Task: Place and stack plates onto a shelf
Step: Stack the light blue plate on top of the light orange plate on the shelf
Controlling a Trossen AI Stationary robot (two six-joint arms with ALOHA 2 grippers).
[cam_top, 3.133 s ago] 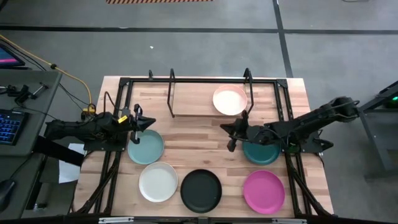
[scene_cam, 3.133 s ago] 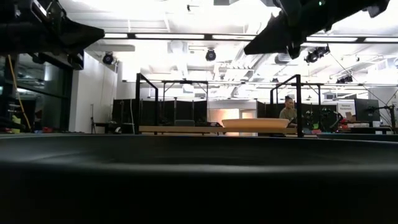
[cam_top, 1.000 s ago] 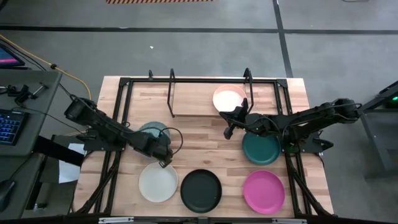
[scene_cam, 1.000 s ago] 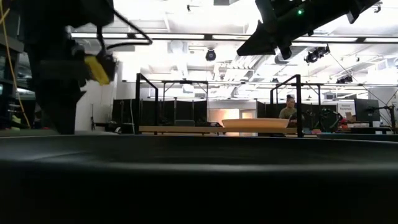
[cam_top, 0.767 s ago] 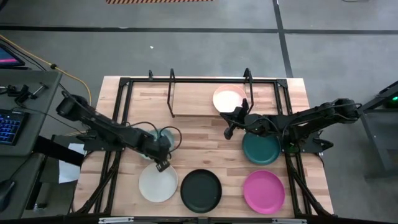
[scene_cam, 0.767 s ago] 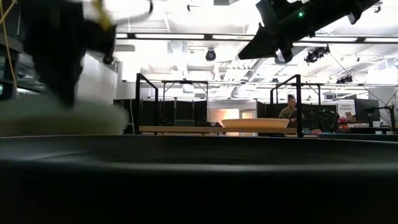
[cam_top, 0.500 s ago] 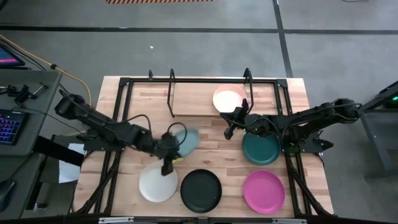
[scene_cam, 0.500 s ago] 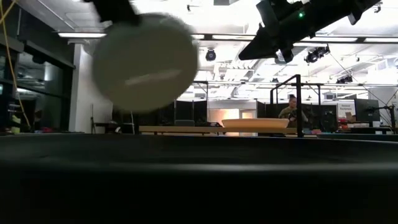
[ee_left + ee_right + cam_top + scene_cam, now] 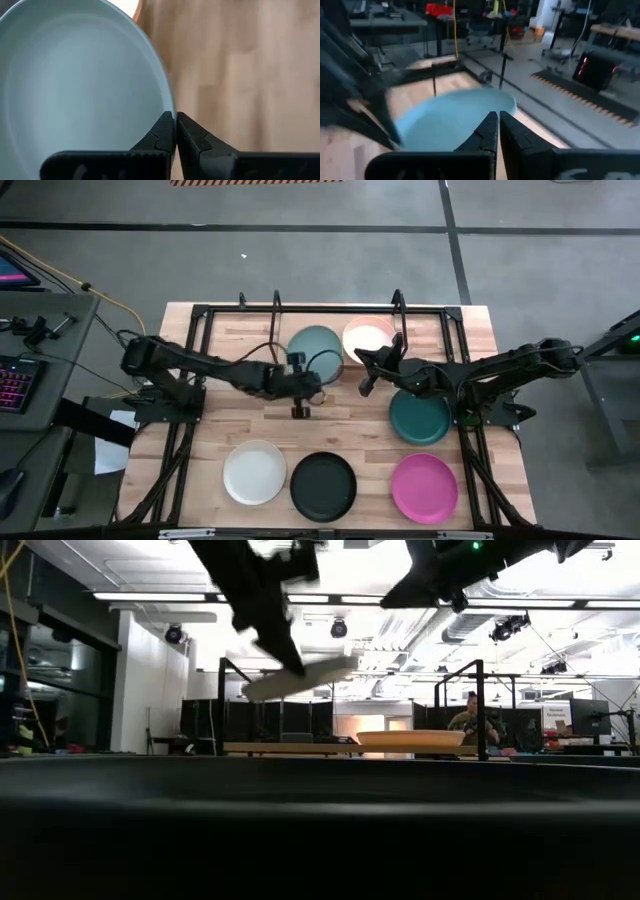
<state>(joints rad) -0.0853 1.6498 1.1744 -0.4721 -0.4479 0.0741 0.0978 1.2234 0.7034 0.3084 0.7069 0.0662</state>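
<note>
My left gripper (image 9: 303, 373) is shut on the light teal plate (image 9: 315, 346), held above the shelf (image 9: 275, 330) beside the pale pink plate (image 9: 368, 340), which rests flat on the shelf board. In the low view the teal plate (image 9: 300, 676) hangs tilted in the air. My right gripper (image 9: 362, 375) is shut and empty, hovering just near of the pink plate. The dark teal plate (image 9: 420, 418), white plate (image 9: 253, 472), black plate (image 9: 323, 485) and magenta plate (image 9: 424, 487) lie flat on the table. My left gripper pinches the light teal plate's rim (image 9: 173, 116) between its two fingers, at the plate's near edge. The fingers slant down onto it from the table's left and near side. The plate is lifted clear, tilted, above the shelf board.
The shelf's black wire uprights (image 9: 398, 310) stand on either side of the two plates. The large black tube frame (image 9: 200, 315) edges the tabletop. My right arm (image 9: 480, 375) reaches in close beside the pink plate. Bare wood (image 9: 330, 415) lies between the shelf and the near row of plates.
My left gripper has taken hold of the light teal plate at the table's left, lifted it clear and swung it toward the far right, over the shelf beside the pink plate. The plate tipped steeply on the way and is now closer to level.
</note>
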